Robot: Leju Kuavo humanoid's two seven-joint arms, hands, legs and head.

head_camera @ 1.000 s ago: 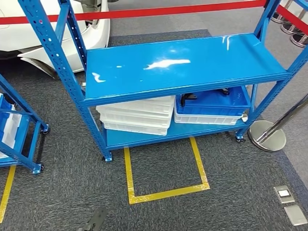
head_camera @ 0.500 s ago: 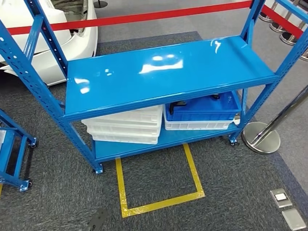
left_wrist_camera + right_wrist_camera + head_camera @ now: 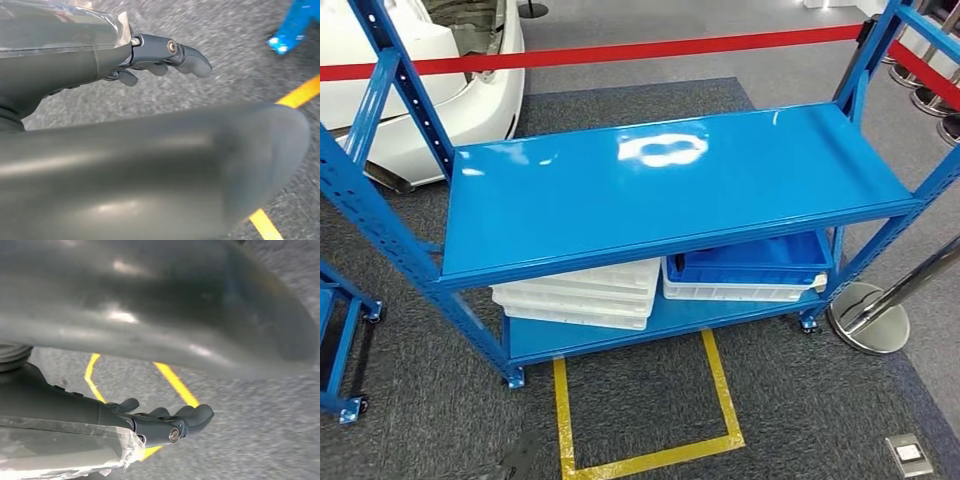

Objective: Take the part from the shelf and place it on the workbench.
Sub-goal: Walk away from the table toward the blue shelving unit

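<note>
From the head view we look down on a blue shelf (image 3: 660, 190) whose top board is bare and glossy; on its lower board, a stack of white trays (image 3: 580, 295) sits toward the left end and a blue tray (image 3: 750, 265) rests on a white one toward the right end. We cannot make out the part itself here; we judge it most likely lies in the blue tray, whose inside is hidden under the top board. The trays run lengthwise along the shelf's front edge. A yellow floor square (image 3: 644, 400) is taped on the carpet just before the shelf. From the left wrist view, the left robot hand (image 3: 166, 55) hangs over grey carpet, fingers loosely extended and holding nothing, with a blue shelf foot (image 3: 292, 25) and yellow tape beyond it. From the right wrist view, the right robot hand (image 3: 166, 422) also hangs low over carpet and tape, fingers loosely apart and empty. So the shelf lies ahead of both hands, well apart from them. If the part is in the blue tray, the right robot hand is the nearer one.
</note>
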